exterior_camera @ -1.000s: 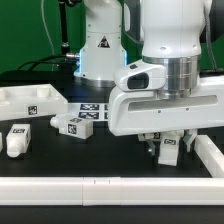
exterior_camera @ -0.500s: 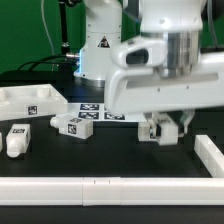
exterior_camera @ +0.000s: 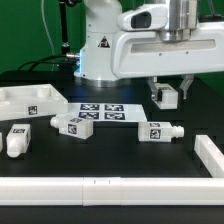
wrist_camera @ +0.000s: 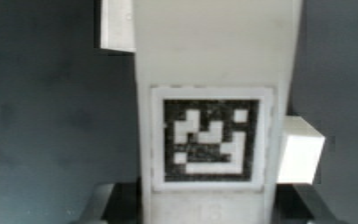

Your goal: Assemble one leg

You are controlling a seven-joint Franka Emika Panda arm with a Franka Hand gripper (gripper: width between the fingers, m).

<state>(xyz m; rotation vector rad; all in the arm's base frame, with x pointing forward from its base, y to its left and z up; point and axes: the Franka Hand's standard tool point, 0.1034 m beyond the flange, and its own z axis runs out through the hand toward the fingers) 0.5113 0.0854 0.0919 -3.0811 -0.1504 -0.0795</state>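
Observation:
My gripper [exterior_camera: 167, 98] hangs above the table at the exterior view's right, shut on a white leg [exterior_camera: 166, 93] with a black-and-white tag. In the wrist view this leg [wrist_camera: 202, 90] fills the middle, tag facing the camera, its lower end between the dark fingers [wrist_camera: 105, 200]. A second leg [exterior_camera: 160, 131] lies on the black table right below the gripper, peg end toward the exterior view's right. Two more legs lie at the left, one [exterior_camera: 75, 125] near the marker board and one [exterior_camera: 15, 140] near the front.
The large flat white panel [exterior_camera: 30, 100] lies at the exterior view's left. The marker board [exterior_camera: 100, 112] lies flat in the middle. A white rail [exterior_camera: 100, 186] runs along the front and another white rail [exterior_camera: 210, 152] stands at the right.
My gripper has risen from the table with the leg in it. The leg lying below it has come into view.

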